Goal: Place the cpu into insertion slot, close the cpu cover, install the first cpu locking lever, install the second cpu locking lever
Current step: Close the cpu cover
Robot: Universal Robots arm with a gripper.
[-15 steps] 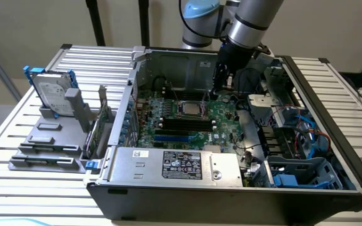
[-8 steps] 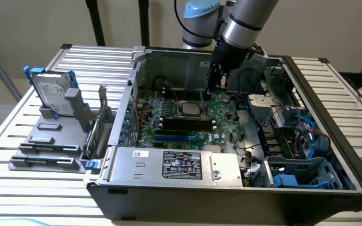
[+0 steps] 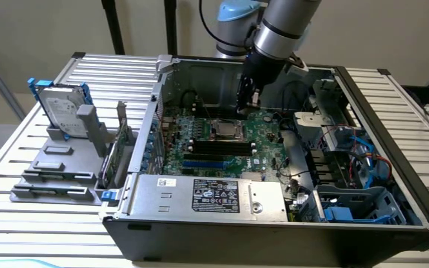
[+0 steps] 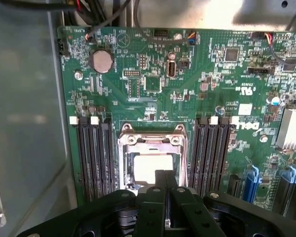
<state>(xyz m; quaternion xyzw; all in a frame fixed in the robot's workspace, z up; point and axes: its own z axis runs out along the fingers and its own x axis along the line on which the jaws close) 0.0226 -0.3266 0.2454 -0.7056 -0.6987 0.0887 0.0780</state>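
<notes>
Fingers (image 4: 157, 197), seemingly together, just over cpu (image 4: 150, 168) in insertion slot (image 4: 122, 165).

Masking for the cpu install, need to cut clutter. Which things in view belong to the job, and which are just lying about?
Job: cpu, slot, cover, gripper.

Lying about: hard drive, memory slots, coin cell, power supply, blue drive cage.
</notes>
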